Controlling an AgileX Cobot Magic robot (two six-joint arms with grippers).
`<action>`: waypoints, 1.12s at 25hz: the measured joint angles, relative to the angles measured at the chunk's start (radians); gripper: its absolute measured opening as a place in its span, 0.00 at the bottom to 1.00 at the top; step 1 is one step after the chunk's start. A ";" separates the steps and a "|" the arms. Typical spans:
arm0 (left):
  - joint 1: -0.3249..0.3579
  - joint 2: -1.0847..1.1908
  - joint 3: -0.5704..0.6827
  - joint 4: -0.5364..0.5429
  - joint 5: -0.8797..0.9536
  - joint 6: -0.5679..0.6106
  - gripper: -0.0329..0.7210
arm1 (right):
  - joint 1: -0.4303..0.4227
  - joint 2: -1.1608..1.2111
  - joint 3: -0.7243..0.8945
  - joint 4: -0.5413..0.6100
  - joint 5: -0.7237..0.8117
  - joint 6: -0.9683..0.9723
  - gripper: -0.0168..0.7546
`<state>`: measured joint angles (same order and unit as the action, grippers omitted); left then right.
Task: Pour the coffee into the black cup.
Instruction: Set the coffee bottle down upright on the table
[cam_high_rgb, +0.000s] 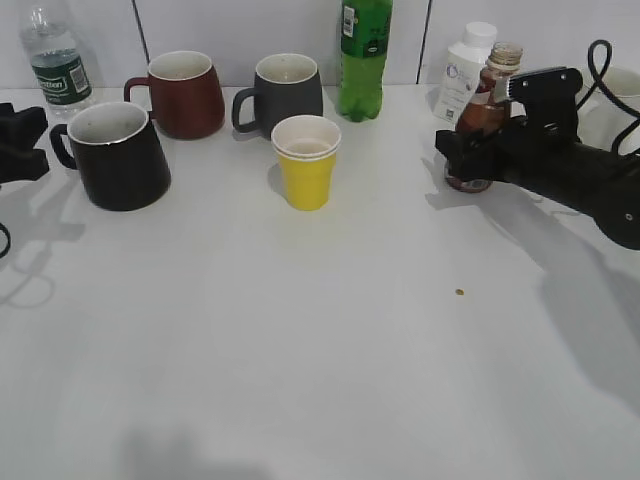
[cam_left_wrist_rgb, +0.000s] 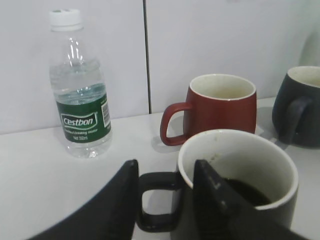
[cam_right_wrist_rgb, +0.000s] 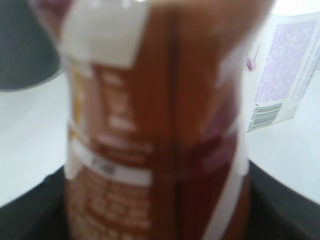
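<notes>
From the front, the exterior camera slants down over my table (cam_high_rgb: 300, 350); my left wrist camera sits low, sharing the black cup (cam_left_wrist_rgb: 235, 185); my right presses blurrily against the coffee (cam_right_wrist_rgb: 155, 130)

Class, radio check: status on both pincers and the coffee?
Right pincer around coffee bottle, upright on table. Left pincer open, just short of black cup handle. Yellow cup between.

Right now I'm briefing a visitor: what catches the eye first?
The yellow cup stands mid-table, brightest of all. At right, the right tool is around the coffee bottle standing on the table. At left, the black cup already holds dark liquid, the left tool at its handle.
</notes>
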<state>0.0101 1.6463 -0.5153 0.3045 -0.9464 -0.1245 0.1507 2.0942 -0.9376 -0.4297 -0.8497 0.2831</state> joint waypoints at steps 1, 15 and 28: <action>0.000 0.000 0.000 0.000 0.005 0.000 0.43 | 0.000 0.002 -0.002 0.000 0.000 -0.009 0.71; 0.000 0.000 0.000 0.002 0.008 0.000 0.43 | 0.000 0.012 -0.006 0.005 0.010 -0.026 0.82; 0.000 0.000 0.000 0.045 0.076 0.000 0.63 | 0.000 -0.066 0.089 0.010 0.035 -0.019 0.83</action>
<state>0.0101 1.6463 -0.5153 0.3495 -0.8701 -0.1245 0.1507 2.0279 -0.8481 -0.4194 -0.8150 0.2642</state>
